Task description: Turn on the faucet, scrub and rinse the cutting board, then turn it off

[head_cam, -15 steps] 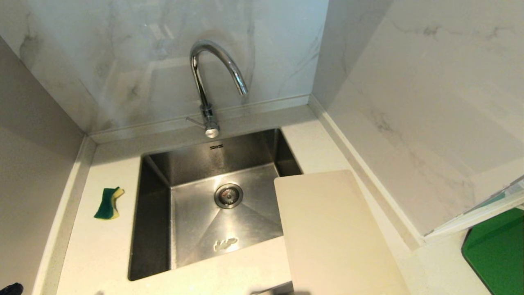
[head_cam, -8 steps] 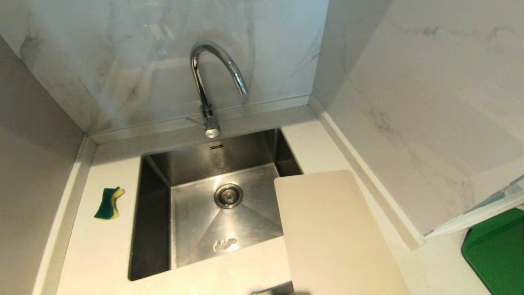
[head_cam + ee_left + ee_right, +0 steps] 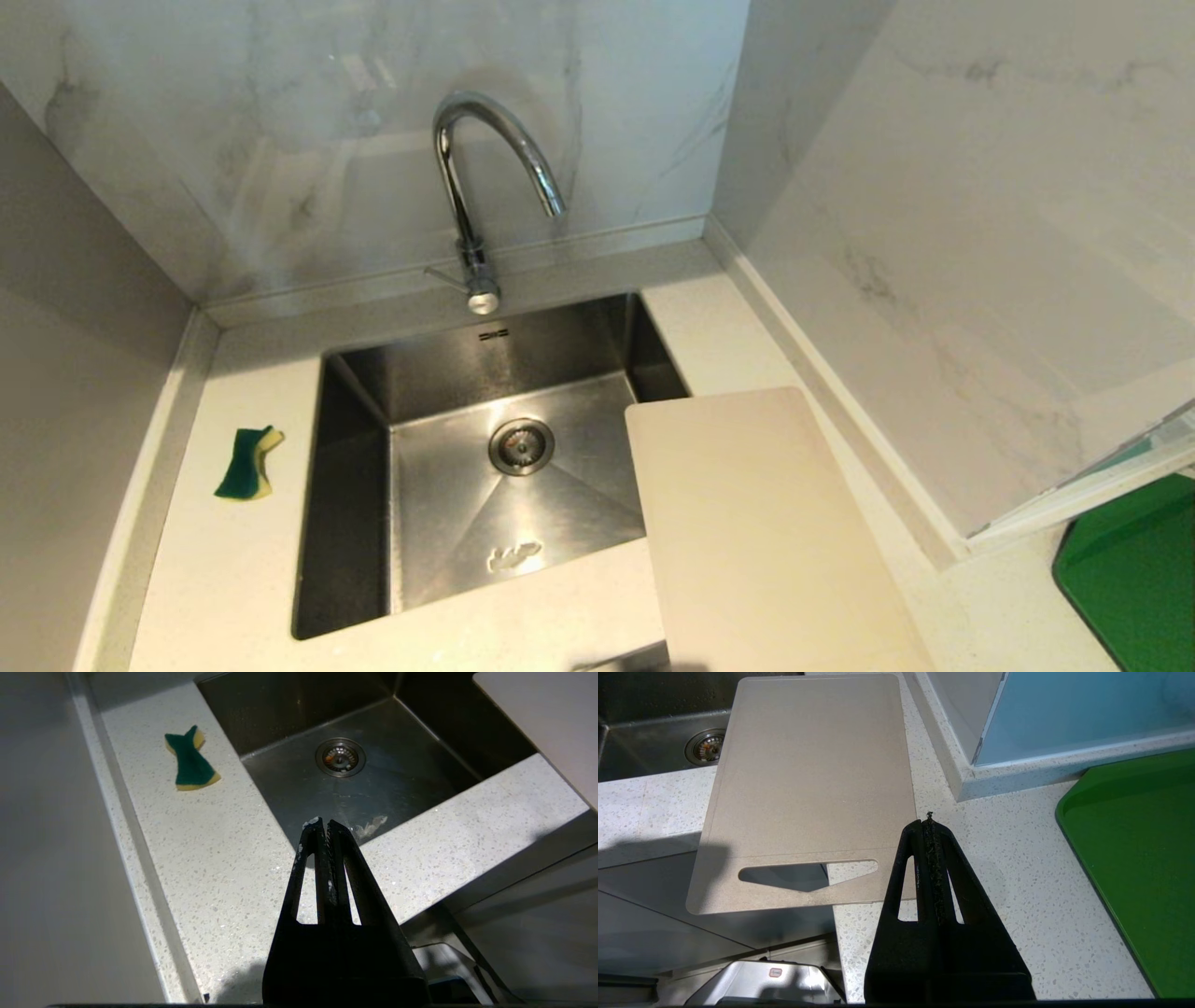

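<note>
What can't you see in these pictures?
- Board: its handle end runs off the head view's bottom edge.
- Green board: cut off by the frame edge in both head and right wrist views.
- Faucet: absent from both wrist views; its side lever is too small to read in the head view.
- Sink: its back is cut off in the left wrist view.

Neither arm shows up in the head view. The left gripper (image 3: 324, 823) is empty, its fingers pressed flat together, hanging over the counter's front edge by the sink. The right gripper (image 3: 929, 820) is clamped tight too, empty, probably parked above the front counter edge.
</note>
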You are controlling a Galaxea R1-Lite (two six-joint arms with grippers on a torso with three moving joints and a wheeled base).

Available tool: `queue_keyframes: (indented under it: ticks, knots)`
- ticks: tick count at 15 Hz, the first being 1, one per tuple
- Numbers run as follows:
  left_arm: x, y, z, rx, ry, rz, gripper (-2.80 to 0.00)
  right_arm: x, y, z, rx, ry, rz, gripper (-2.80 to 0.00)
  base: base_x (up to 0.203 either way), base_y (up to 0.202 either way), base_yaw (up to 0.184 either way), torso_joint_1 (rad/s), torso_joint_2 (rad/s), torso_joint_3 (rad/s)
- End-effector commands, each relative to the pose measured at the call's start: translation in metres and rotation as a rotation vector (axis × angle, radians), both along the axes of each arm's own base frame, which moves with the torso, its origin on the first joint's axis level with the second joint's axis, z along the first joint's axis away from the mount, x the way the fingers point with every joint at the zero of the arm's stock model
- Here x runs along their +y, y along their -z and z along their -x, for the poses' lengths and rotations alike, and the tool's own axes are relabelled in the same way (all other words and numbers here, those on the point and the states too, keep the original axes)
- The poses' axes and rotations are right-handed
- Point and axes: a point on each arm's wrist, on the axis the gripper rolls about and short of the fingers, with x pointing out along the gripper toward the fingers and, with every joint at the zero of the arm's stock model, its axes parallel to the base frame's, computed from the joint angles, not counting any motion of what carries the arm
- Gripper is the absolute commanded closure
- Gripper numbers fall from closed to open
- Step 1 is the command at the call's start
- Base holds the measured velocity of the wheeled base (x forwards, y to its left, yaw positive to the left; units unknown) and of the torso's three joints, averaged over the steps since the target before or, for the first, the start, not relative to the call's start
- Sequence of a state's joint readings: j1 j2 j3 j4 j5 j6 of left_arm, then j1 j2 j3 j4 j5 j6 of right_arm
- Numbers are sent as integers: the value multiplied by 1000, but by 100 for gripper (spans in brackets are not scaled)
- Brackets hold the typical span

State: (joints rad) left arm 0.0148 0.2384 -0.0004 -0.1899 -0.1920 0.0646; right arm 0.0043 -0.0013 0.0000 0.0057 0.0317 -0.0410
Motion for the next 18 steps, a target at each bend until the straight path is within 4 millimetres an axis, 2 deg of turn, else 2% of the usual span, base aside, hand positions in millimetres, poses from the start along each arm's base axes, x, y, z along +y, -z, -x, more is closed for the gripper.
queue_keyframes:
  ticks: [1, 4, 6, 10, 18]
  knots:
    - [1, 4, 9, -58, -26, 6, 0, 0, 0, 0, 3, -1, 0, 0, 0, 0, 0, 0, 0, 0]
    - [2, 14, 22, -132, -63, -5, 0, 0, 0, 0, 2, -1, 1, 0, 0, 0, 0, 0, 0, 0]
    - [4, 22, 21, -54, -165, -15, 0, 0, 0, 0, 2, -1, 0, 0, 0, 0, 0, 0, 0, 0]
    - [4, 24, 21, -31, -176, 66, 0, 0, 0, 0, 3, 11, -11, 0, 0, 0, 0, 0, 0, 0]
    - [4, 23, 21, -33, -176, 77, 0, -1, 0, 0, 2, 27, -38, 0, 0, 0, 0, 0, 0, 0]
